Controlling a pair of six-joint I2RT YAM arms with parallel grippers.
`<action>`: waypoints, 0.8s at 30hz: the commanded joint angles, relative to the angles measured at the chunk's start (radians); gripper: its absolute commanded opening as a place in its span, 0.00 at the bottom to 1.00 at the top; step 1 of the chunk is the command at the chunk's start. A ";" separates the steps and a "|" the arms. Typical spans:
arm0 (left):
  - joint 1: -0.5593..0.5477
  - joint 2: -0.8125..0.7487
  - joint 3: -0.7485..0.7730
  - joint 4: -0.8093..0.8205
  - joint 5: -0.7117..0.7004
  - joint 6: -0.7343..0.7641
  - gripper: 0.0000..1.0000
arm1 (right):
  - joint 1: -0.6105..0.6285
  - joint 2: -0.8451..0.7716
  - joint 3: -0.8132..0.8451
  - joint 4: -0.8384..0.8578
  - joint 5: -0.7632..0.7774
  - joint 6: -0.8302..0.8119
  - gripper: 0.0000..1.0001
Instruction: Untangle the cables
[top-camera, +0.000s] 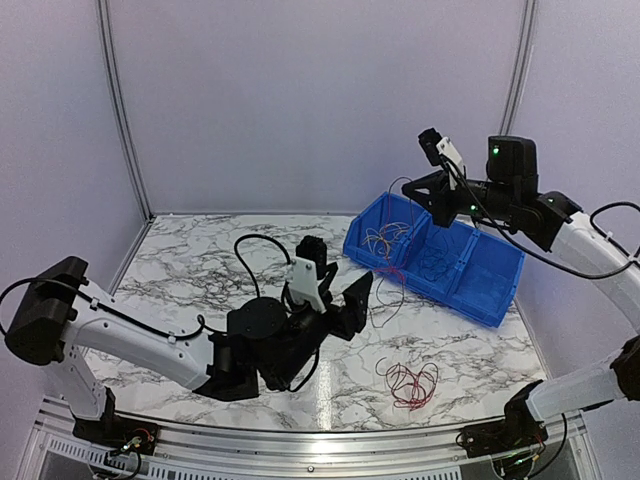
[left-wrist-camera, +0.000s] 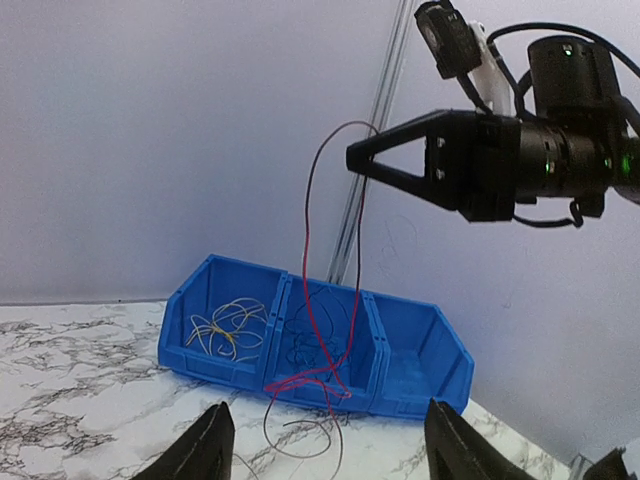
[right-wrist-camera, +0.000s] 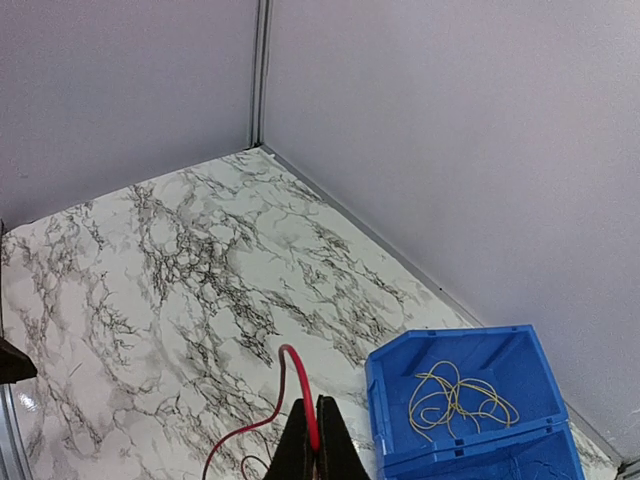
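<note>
No writing, label, brand mark or number can be read in any of the three views. The walls of the blue bin (left-wrist-camera: 215, 290) show plain colour. The black wrist housing (left-wrist-camera: 575, 110) of the right arm shows only small green lights. It may carry fine print, but at this size and in this dim light nothing on it can be made out as letters or digits.

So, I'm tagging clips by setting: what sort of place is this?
Probably a lab robot test cell, not a home: plain pale walls box in a marble-patterned table, a blue sorting bin holds thin cables, and the right gripper grips a red cable.
</note>
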 joint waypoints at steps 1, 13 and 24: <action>0.011 0.101 0.150 0.019 -0.089 0.078 0.68 | 0.036 -0.014 -0.008 0.069 -0.008 0.048 0.00; 0.164 0.332 0.387 -0.001 -0.075 -0.036 0.51 | 0.070 -0.014 0.003 0.017 -0.134 0.061 0.00; 0.297 0.374 0.331 -0.085 -0.046 -0.165 0.48 | 0.070 -0.036 0.032 -0.064 -0.294 0.062 0.00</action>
